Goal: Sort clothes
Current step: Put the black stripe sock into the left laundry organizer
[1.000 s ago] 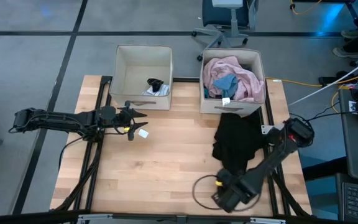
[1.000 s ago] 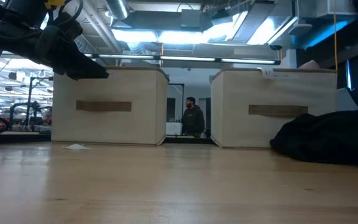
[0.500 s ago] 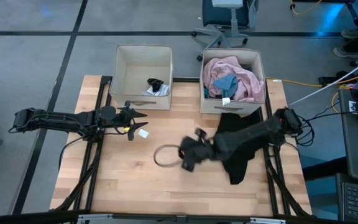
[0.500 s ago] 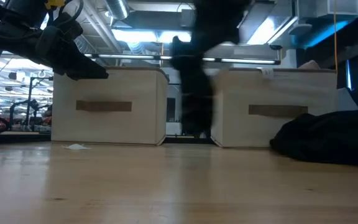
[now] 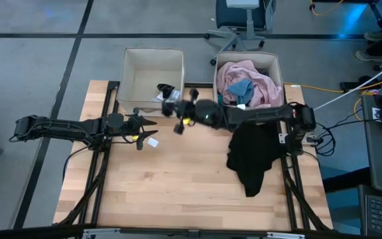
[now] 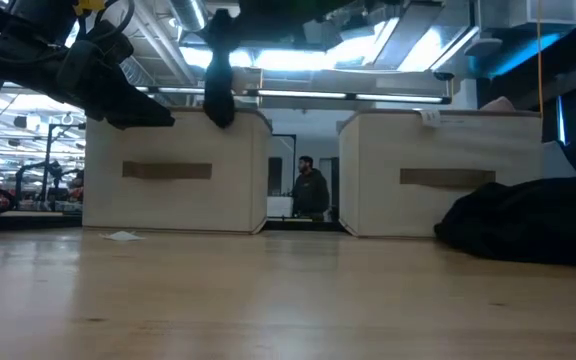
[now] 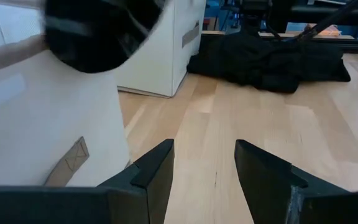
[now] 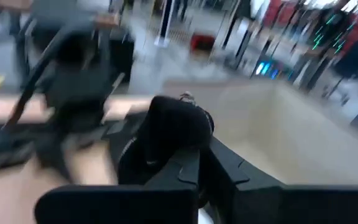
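Wooden surface under bright workshop lights, two beige bins standing along its far edge, and a person in the room beyond, seen between the bins in the low view.

Right arm is stretched across the surface toward the left bin, and the right gripper sits at that bin's front right corner, just at the rim. Its jaws are clamped tight on a small black piece; in the low view that piece hangs down in front of the bin's top edge, long axis vertical. So the drop spot lies just beyond the gripper and over the rim. That bin already holds a dark item and something light beside it.

Right bin is piled with a pink shirt and a blue garment. A larger black garment lies in front of it, draped from the bin's base toward the near edge, long axis running front to back. The right arm's base is nearer that one.

Left gripper hovers in front of the left bin's front left corner, jaws partly apart, nothing between them, with a small white scrap just beside it on the wood.

My call: carry the black piece a touch farther over the rim before letting go, or it may catch on the edge.
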